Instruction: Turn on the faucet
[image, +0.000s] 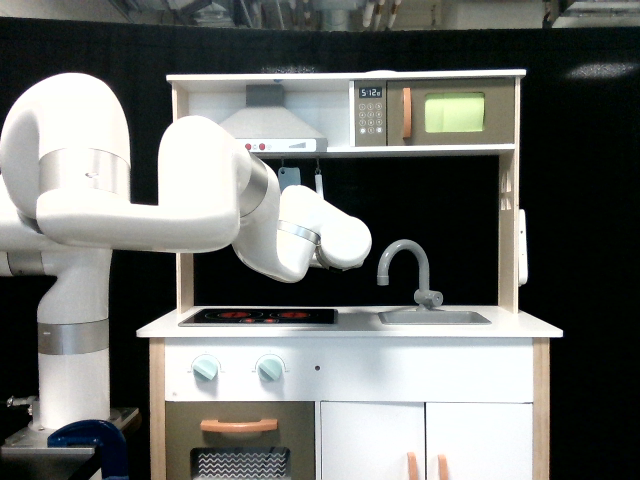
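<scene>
Faucet untouched; arm's end poised off to the exterior view's left of it.

I note the grey faucet (405, 270) upright at the back of the sink (435, 317), on the white surface (350, 325) towards the exterior view's right, its short lever (432, 297) low at the base. My arm's rounded wrist (335, 240) hangs above the surface between the stovetop (258, 316) and the spout, near the spout but apart from it. The jaws are hidden behind the wrist; I cannot tell whether they are apart or together.
</scene>
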